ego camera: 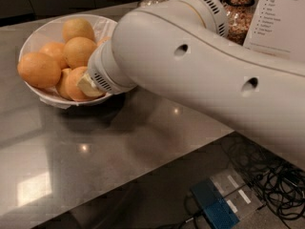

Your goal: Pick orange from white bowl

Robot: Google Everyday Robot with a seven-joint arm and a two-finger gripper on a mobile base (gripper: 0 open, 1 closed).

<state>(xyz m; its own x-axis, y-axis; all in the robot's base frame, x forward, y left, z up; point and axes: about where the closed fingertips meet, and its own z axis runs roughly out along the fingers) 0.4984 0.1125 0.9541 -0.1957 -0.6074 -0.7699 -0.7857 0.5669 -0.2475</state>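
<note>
The bowl (38, 35) sits on the table (95, 151) at 10 o'clock in view, heaped with oranges (78, 51). The arm (200, 75) reaches in from 3 o'clock. Its gripper (87, 85) is down at the bowl's 5 o'clock edge, against an orange (72, 82) there — whether it grips that fruit cannot be told. Jars (238, 11) stand at 1 o'clock.

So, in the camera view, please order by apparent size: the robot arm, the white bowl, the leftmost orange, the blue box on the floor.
1. robot arm, though it is nearest the camera.
2. white bowl, with the hand inside among the oranges.
3. leftmost orange and blue box look alike; not ranked.
</note>
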